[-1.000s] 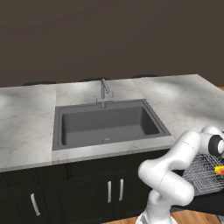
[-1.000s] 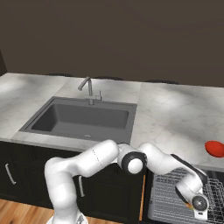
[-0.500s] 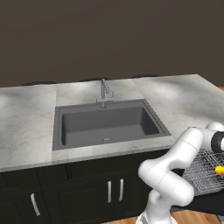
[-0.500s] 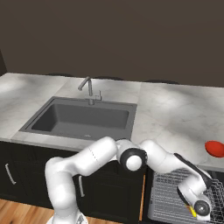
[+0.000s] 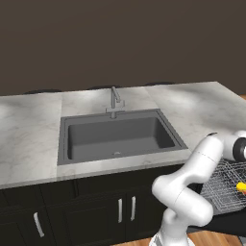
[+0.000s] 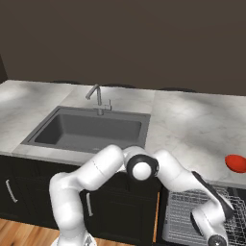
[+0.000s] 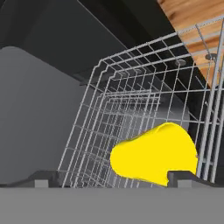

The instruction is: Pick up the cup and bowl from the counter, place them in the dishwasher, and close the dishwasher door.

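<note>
1. While the white arm [image 6: 158,168] bends down over the pulled-out wire rack [image 6: 185,211], the pincer [image 7: 113,177] hangs just above the cup [image 7: 155,159], jaws spread wide and released, one dark tip at each side of the hand view and neither gripping the cup.
2. Cup: plain bright yellow, glossy, lying tilted on its side inside the rack; the left base view shows a yellow-orange sliver of it [image 5: 240,186] at the right edge, in the rack [image 5: 223,185].
3. Rack wires surround the cup; thin vertical wires stand right beside it in the hand view, and the black dishwasher [image 7: 65,52] interior sits behind.
4. Wood floor [image 7: 192,13] shows past the rack at the top right of the hand view.
5. Bowl [image 6: 236,163]: red, rounded, glossy, sitting on the surface [image 6: 192,125] near its front edge, above the rack and well apart from the cup.
6. Dark grey sink [image 5: 117,137] with metal tap [image 5: 114,101] is set in the marble surface, left of the arm.
7. Dark cabinets [image 5: 96,211] with silver handles sit below the sink.
8. The arm's elbow and forearm hide part of the rack in both base views.
</note>
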Controlling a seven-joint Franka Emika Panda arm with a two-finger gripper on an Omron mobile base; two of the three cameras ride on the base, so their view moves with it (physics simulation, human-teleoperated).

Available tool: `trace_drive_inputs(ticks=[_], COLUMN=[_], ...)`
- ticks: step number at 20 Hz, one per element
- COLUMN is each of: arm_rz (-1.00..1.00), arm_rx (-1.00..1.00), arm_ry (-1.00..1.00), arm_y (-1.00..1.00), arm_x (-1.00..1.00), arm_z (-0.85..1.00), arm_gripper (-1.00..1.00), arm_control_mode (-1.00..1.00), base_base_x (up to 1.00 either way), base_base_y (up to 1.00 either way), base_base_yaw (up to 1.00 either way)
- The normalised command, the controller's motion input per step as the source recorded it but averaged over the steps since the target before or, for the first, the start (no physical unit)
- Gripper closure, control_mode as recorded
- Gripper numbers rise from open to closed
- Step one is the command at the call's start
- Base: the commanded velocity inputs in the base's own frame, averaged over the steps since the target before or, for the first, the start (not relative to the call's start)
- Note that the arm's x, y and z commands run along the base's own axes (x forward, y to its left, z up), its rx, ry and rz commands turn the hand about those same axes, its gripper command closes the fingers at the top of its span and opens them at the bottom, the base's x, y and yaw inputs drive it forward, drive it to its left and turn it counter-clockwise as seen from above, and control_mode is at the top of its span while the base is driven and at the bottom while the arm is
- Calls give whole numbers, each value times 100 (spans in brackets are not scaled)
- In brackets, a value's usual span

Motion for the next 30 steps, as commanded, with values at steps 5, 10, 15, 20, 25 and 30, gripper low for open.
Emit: trace_drive_inputs(ticks=[5,10,15,20,25,30], arm_rz=[4,4,3,4,4,1], arm_rx=[6,13,14,12,10,6], arm_ry=[-4,-2,-2,-2,-2,-2], arm_y=[5,0,0,0,0,0], arm_x=[-16,0,0,0,0,0], arm_z=[50,58,68,65,60,60], arm_gripper=[-100,-100,-100,-100,-100,-100], arm_control_mode=[-100,-100,-100,-100,-100,-100], base_base_x=[0,0,0,0,0,0], base_base_y=[0,0,0,0,0,0], base_base_yaw=[0,0,0,0,0,0])
